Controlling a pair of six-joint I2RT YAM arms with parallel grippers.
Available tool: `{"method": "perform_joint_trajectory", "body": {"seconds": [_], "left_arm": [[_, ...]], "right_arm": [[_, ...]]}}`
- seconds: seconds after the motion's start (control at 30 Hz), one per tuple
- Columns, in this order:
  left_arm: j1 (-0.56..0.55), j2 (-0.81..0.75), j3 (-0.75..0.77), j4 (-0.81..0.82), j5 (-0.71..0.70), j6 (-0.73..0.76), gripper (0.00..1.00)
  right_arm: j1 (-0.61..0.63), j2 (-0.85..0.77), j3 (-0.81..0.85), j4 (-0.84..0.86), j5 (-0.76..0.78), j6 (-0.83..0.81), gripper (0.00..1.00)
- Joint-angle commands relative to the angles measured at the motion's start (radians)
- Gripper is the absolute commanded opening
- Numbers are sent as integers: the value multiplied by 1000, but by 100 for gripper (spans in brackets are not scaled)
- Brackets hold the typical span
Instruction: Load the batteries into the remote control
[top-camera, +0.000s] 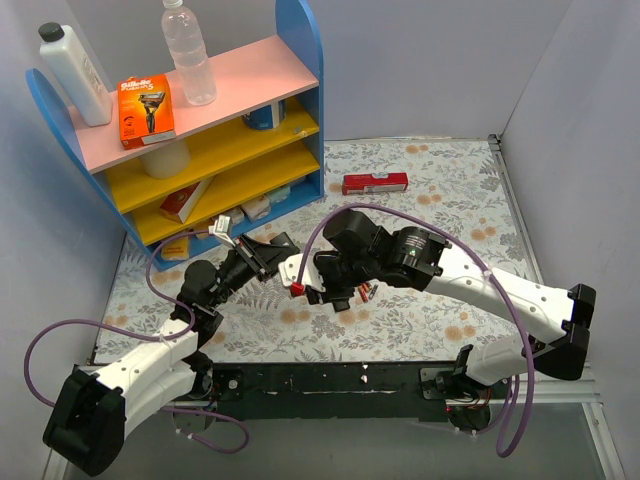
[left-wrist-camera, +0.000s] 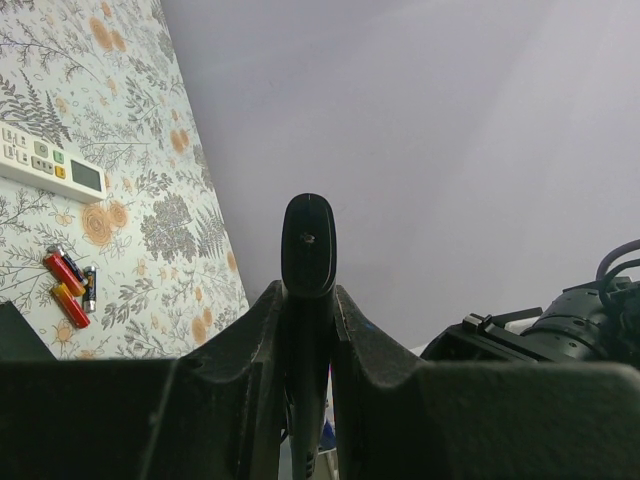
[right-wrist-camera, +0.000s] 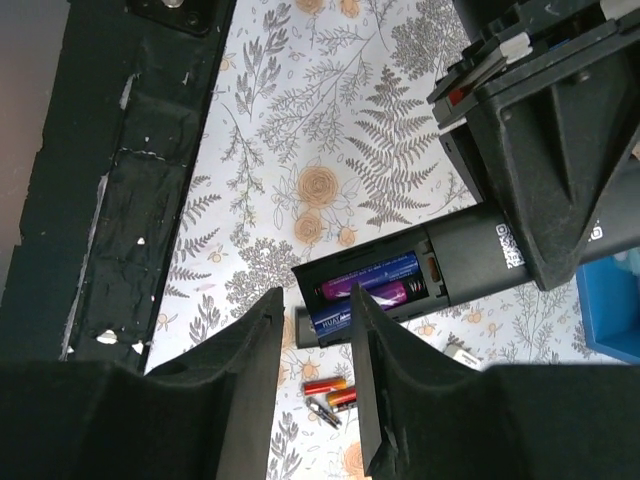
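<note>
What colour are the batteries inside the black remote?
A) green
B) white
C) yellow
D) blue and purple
D: the right wrist view shows blue-purple batteries lying in the open slot of the black remote.

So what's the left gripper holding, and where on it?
The left gripper clamps the black remote on its body, just past the open battery compartment.

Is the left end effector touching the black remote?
Touching. The left wrist view shows the left end effector shut on the black remote, pressing both its sides.
</note>
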Motion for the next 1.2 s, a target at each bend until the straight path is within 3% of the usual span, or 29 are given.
{"method": "perform_joint_trajectory", "body": {"seconds": [0.0, 0.8, 1.17], "left_arm": [[-1, -17, 31, 8, 15, -79, 0], [-1, -13, 37, 18, 24, -81, 0], [-1, -16, 34, 15, 21, -82, 0]], "right_arm": [[5, -34, 26, -37, 62, -26, 41], [6, -30, -39, 15, 85, 5, 30], [5, -35, -25, 9, 108, 30, 39]]}}
